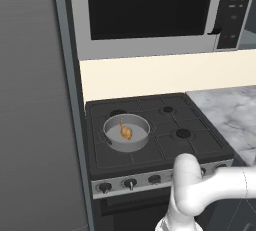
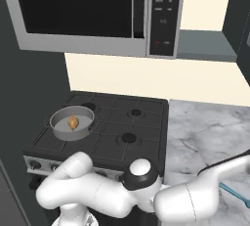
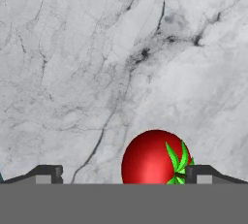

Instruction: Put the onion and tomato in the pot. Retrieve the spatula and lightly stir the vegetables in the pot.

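Observation:
The golden-brown onion (image 1: 126,132) (image 2: 73,122) lies inside the grey pot (image 1: 125,146) (image 2: 68,134), which stands on the stove's front left burner. In the hand view the red tomato (image 3: 152,157), with its green stem leaves, rests on the marble counter (image 3: 121,48). My gripper (image 3: 125,174) is open around the tomato, which sits close to the right fingertip (image 3: 201,172) and well apart from the left one. The teal spatula (image 2: 232,192) lies on the counter at the far right, past my forearm.
The black gas stove (image 1: 180,147) (image 2: 132,122) has a row of knobs along its front. A microwave (image 1: 150,10) (image 2: 97,10) hangs above it. A tall dark panel (image 1: 35,100) stands left of the stove. The marble counter (image 2: 205,132) stretches to the right.

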